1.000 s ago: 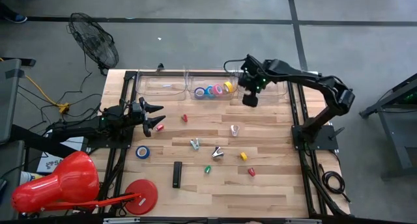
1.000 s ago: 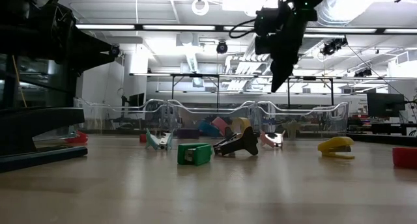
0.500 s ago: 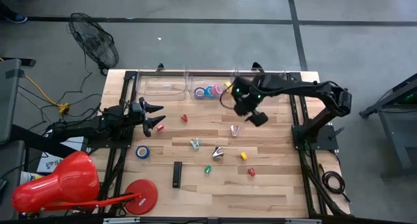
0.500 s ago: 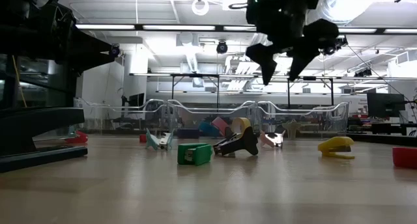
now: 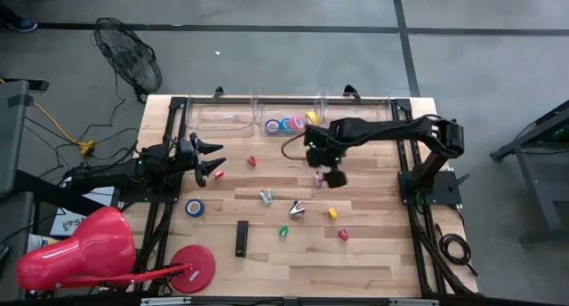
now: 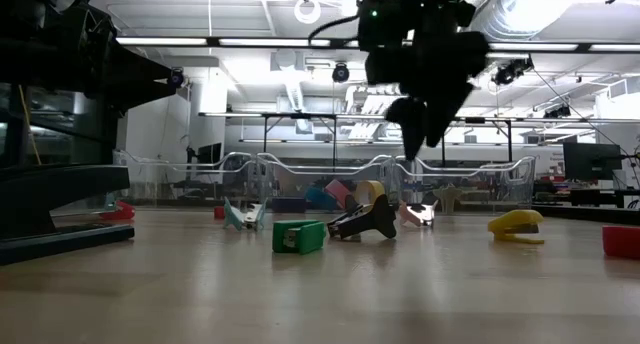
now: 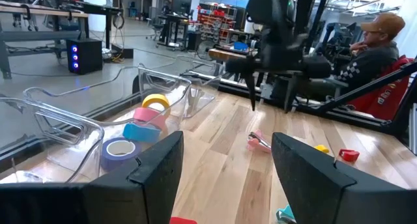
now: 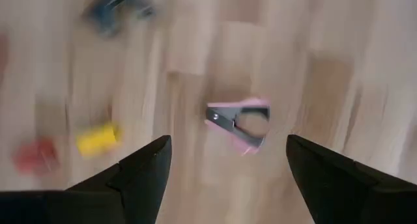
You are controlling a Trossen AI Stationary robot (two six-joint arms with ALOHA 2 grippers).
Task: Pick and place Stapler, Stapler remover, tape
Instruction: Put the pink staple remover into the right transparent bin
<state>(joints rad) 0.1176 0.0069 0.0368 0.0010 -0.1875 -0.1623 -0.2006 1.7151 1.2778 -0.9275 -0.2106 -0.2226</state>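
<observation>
Above the pink stapler remover the right gripper is held spread and empty, four tape rolls already binned, staplers and removers left scattered.

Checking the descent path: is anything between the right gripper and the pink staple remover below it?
Nothing. In the right wrist view the pink staple remover lies on bare wood, framed by the open right gripper, which hangs above it.
</observation>
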